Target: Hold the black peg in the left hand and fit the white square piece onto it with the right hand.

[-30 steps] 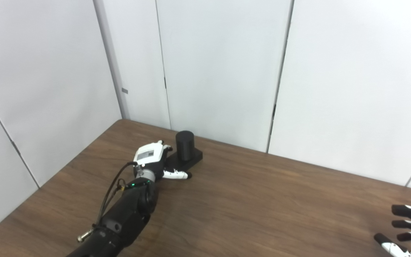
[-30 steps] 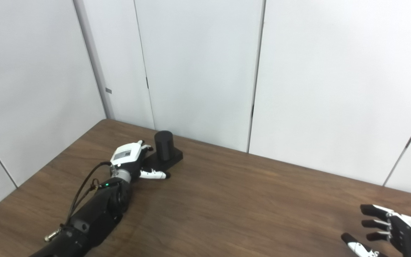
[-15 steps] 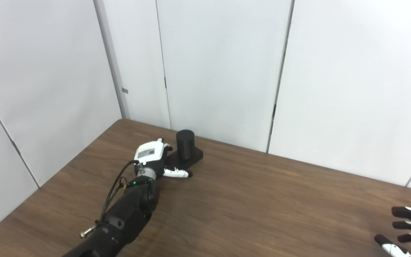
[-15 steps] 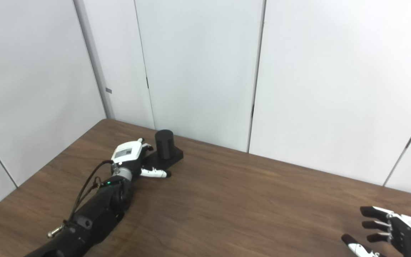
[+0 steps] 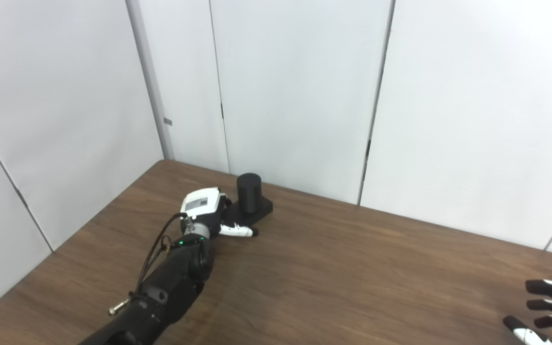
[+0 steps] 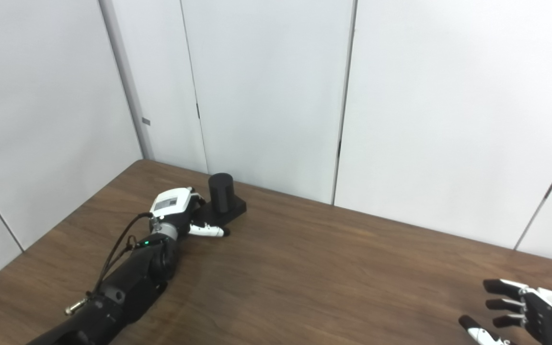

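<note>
While the left hand (image 5: 206, 211) grips the base of the black peg (image 5: 249, 193) at the tabletop's (image 5: 333, 268) far left, its label unreadable, the right hand (image 6: 520, 316) hovers with fingers (image 6: 496, 287) spread, holding nothing.

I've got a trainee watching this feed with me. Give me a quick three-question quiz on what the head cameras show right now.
1. True or false: the right robot hand is holding the white square piece.
2. Which best describes the black peg?
A. lying on its side
B. standing upright on its black base on the table
C. lifted clear of the table
3. Fill in: the left robot hand is at the peg's base, near the table's ____ edge.

Key:
1. False; its fingers are spread and empty, and no white piece is in view.
2. B
3. far
</note>
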Robot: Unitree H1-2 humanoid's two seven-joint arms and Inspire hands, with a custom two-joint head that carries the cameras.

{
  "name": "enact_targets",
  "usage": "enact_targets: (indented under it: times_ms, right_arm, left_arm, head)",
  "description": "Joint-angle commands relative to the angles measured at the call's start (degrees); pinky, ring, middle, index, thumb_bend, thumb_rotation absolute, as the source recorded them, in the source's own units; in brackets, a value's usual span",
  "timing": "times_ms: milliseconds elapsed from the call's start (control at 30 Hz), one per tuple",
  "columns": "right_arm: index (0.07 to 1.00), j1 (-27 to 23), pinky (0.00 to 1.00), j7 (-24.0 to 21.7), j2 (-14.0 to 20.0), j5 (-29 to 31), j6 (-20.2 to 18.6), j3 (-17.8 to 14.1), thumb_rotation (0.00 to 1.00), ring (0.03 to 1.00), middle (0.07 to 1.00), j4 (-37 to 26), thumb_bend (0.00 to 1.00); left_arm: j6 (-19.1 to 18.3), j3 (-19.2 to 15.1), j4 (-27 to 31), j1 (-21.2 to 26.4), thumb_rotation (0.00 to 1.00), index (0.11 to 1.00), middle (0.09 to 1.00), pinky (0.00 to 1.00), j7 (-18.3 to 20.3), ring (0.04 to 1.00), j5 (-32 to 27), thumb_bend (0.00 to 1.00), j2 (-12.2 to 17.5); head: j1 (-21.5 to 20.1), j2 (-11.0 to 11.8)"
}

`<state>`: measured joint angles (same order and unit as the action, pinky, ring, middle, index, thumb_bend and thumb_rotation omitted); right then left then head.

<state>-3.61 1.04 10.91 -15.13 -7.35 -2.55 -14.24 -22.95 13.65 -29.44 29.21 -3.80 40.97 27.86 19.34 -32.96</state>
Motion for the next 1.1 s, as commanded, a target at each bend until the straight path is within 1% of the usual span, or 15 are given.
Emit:
enact_targets:
  times_ms: [0,67,100,167,267,400,500,600,633,667,733,867,933,1000,1067]
  right_arm:
    - [0.497,-1.3,0.47,0.1,0.6,0.1,0.7,-0.6,0.11,0.61,0.679,-2.3,0.5]
    - [0.493,-1.3,0.47,0.2,0.7,-0.1,0.8,-0.6,0.11,0.606,0.679,-2.3,0.5]
    - [0.492,-1.3,0.47,0.2,0.7,-0.2,1.0,-0.6,0.11,0.605,0.679,-2.2,0.5]
    - [0.491,-1.3,0.47,0.3,0.7,-0.1,1.3,-0.6,0.11,0.605,0.678,-2.0,0.5]
    - [0.491,-1.3,0.47,0.2,0.7,0.3,1.6,-0.7,0.11,0.605,0.677,-1.9,0.5]
    - [0.491,-1.4,0.48,0.1,0.7,0.2,0.7,-0.7,0.11,0.612,0.681,-2.4,0.5]
    - [0.491,-1.4,0.47,0.2,0.8,0.3,1.6,-0.7,0.11,0.605,0.676,-1.9,0.5]
    - [0.491,-1.5,0.48,0.2,0.7,0.3,1.2,-0.8,0.11,0.608,0.675,-2.0,0.5]
    - [0.491,-1.5,0.48,0.2,0.7,0.2,1.2,-0.8,0.11,0.612,0.679,-1.9,0.5]
    - [0.491,-1.5,0.48,0.2,0.8,0.0,1.0,-0.8,0.11,0.617,0.68,-1.9,0.5]
    - [0.491,-1.5,0.48,0.2,1.0,0.0,1.6,-0.7,0.11,0.61,0.679,-1.5,0.5]
    - [0.491,-1.6,0.48,0.1,1.3,0.5,2.9,-0.9,0.11,0.608,0.679,-0.5,0.5]
    - [0.491,-1.5,0.47,0.1,1.5,0.6,3.3,-0.8,0.11,0.605,0.678,-0.3,0.5]
    - [0.491,-1.5,0.47,0.0,1.6,0.7,3.8,-0.7,0.11,0.6,0.68,-0.2,0.5]
    - [0.491,-1.5,0.46,0.1,1.7,0.8,4.4,-0.7,0.11,0.597,0.678,0.1,0.5]
  left_arm:
    - [2.2,1.0,0.5,1.2,0.39,0.587,0.908,0.82,3.6,0.955,-1.3,0.79,1.8]
    - [2.8,1.4,1.2,1.0,0.33,0.573,0.888,0.82,4.8,0.935,-1.8,0.75,2.1]
    - [2.8,1.6,1.4,0.9,0.28,0.56,0.873,0.79,5.2,0.913,-1.9,0.73,2.2]
    - [2.7,1.9,1.5,1.0,0.25,0.559,0.863,0.76,5.6,0.897,-1.8,0.72,2.2]
    - [2.3,2.7,1.7,1.1,0.25,0.554,0.856,0.71,6.4,0.886,-1.4,0.71,2.5]
    - [2.0,3.3,1.6,1.1,0.25,0.547,0.848,0.66,6.3,0.866,-1.2,0.73,2.2]
    - [2.6,3.5,2.3,0.7,0.26,0.545,0.861,0.67,7.4,0.879,-2.0,0.74,2.3]
    - [4.7,3.6,3.2,0.1,0.23,0.539,0.878,0.7,8.8,0.897,-3.3,0.78,2.5]
    - [5.6,3.6,3.6,-0.1,0.14,0.508,0.887,0.72,9.5,0.909,-4.1,0.63,2.6]
    - [6.5,3.6,3.9,-0.3,0.1,0.497,0.895,0.75,10.4,0.915,-4.8,0.58,2.7]
    - [8.1,3.7,4.8,-0.7,0.07,0.489,0.906,0.74,12.2,0.913,-6.7,0.53,2.7]
    - [12.2,3.7,7.3,-2.5,0.06,0.489,0.875,0.67,11.8,0.864,-8.4,0.52,2.0]
    - [13.7,4.1,8.9,-3.4,0.06,0.489,0.872,0.67,11.5,0.858,-8.3,0.52,1.7]
    - [16.0,5.2,9.8,-4.0,0.06,0.49,0.87,0.66,11.3,0.849,-7.5,0.52,1.6]
    - [17.6,6.5,10.9,-4.3,0.07,0.491,0.874,0.67,11.7,0.852,-6.7,0.52,1.7]
  head:
    - [0.1,0.0]
    - [0.0,-0.1]
    - [0.0,-0.1]
    - [0.0,-0.1]
    - [0.0,-0.3]
    - [0.0,-0.4]
    - [-0.3,-0.6]
    - [-0.7,-0.7]
    - [-0.7,-0.7]
    - [-0.7,-0.7]
    - [-1.4,-0.7]
    - [-1.6,-0.9]
    - [-1.7,-1.0]
    - [-2.1,-1.4]
    - [-2.1,-1.4]
